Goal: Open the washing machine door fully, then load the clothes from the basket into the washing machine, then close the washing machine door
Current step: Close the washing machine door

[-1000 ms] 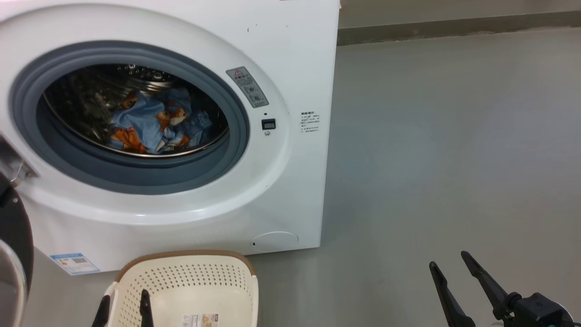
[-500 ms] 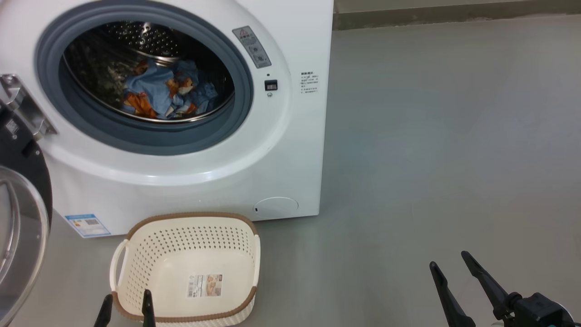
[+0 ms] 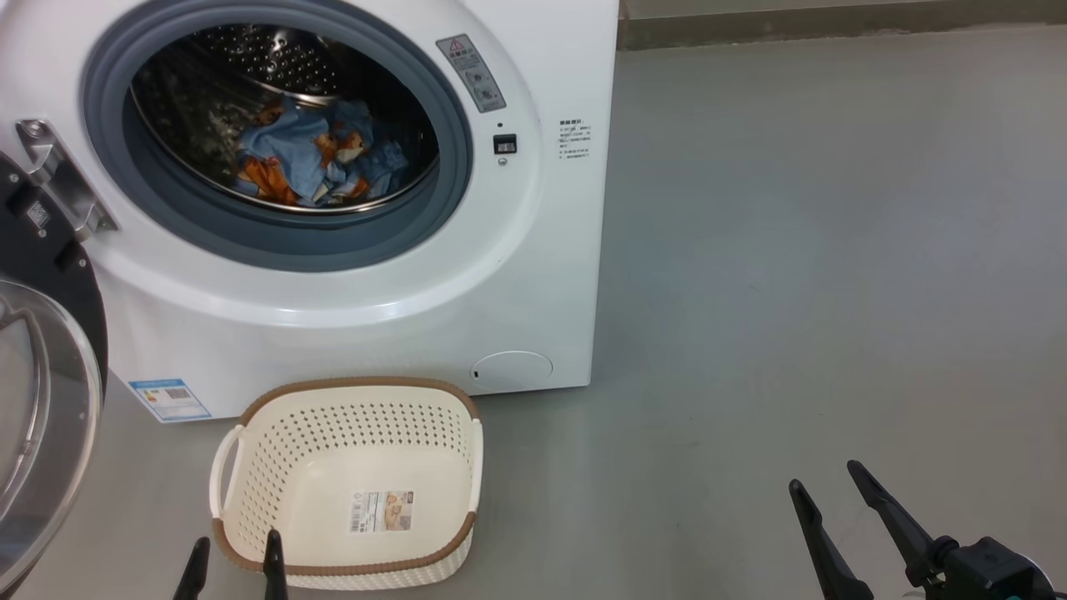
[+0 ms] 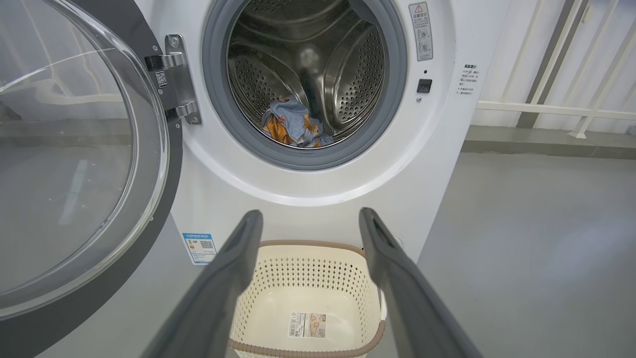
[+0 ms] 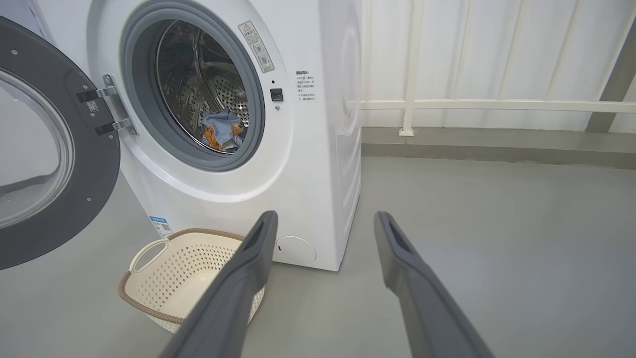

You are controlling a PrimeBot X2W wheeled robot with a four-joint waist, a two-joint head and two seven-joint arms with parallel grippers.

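The white washing machine (image 3: 533, 250) stands with its round black washing machine door (image 3: 42, 400) swung wide open to the left on a metal hinge (image 4: 176, 79). Light blue clothes (image 3: 317, 162) with orange figures lie inside the steel drum (image 4: 308, 64). The cream basket (image 3: 350, 483) sits on the floor in front of the machine, with just a label on its bottom. My left gripper (image 3: 233, 562) hovers open at the basket's near rim, holding nothing. My right gripper (image 3: 829, 492) is open over bare floor at the lower right, far from the basket.
Grey floor (image 3: 834, 250) spreads to the right of the machine. A low kerb and a white railing (image 5: 497, 105) run along the back wall. The open door's glass bowl (image 4: 64, 164) juts out on the left, close to my left arm.
The head camera has drawn back and tilted, so the machine sits higher in the view and the whole basket and more of the door show. Both grippers stay open but have moved lower.
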